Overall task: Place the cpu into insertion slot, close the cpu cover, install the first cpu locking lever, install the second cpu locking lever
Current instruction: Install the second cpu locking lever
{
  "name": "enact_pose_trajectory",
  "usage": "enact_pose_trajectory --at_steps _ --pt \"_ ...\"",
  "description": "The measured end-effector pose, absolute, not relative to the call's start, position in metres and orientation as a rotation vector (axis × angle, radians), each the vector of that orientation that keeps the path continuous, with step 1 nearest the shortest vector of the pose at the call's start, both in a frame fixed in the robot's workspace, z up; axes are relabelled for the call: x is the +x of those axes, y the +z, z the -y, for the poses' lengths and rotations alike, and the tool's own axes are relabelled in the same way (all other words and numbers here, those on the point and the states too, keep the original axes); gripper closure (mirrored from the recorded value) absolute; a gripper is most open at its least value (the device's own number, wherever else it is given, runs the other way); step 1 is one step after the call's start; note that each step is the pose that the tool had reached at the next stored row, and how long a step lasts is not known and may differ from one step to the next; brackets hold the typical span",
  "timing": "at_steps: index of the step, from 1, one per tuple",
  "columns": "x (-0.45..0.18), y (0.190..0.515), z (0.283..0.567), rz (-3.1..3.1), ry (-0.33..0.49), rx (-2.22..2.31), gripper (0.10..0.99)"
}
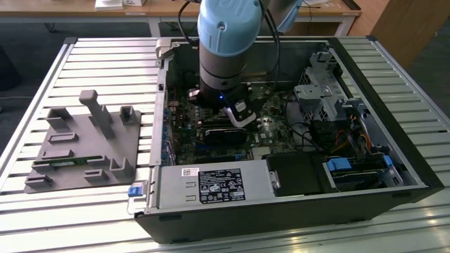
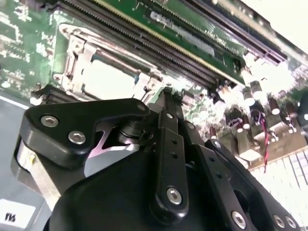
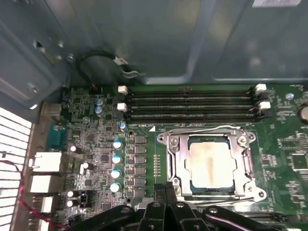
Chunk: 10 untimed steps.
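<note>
Exterior view: arm reaches into the open computer case on the slatted tabletop.

First wrist view: cpu sits in the insertion slot, cpu cover down; hand at its edge, fingers together, holding nothing.

Second wrist view: a slip could scrape the board.
</note>
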<state>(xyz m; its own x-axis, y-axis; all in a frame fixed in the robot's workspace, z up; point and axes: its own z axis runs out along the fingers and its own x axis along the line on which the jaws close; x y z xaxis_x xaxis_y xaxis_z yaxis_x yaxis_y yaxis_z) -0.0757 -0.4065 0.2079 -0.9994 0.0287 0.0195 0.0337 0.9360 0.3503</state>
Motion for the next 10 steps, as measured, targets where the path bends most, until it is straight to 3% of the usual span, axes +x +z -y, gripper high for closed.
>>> enact_pose_trajectory --at_steps 10 --pt "-0.076 0.234 0.406 3.078 -0.556 -0.051 0.980"
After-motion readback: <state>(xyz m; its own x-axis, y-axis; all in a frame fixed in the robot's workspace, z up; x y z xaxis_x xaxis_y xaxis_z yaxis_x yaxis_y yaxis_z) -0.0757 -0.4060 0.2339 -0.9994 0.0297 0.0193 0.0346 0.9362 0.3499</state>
